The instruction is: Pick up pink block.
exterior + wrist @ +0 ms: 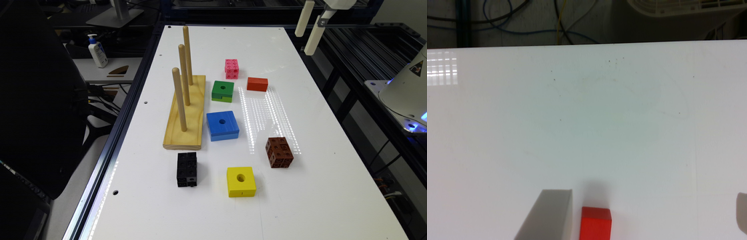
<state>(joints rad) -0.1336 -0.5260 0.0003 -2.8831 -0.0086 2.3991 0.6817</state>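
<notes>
The pink block point(231, 69), a small bright pink cube with round holes, sits on the white table point(320, 140) toward the far end, beside the green block point(222, 91). My gripper point(304, 44) hangs high above the table's far corner on the exterior view's right, well away from the pink block. In the wrist view the gripper point(644, 220) is open, with one finger point(547, 215) and the other at the frame's edge, far apart and holding nothing. Below them lies the red-orange block point(596, 222) on bare table.
A wooden base with three pegs point(185, 110) stands at the exterior view's left. The red-orange block point(257, 84), blue block point(222, 125), brown holed cube point(279, 152), yellow block point(241, 181) and black cube point(186, 169) lie around. The robot base point(405, 90) is at the right.
</notes>
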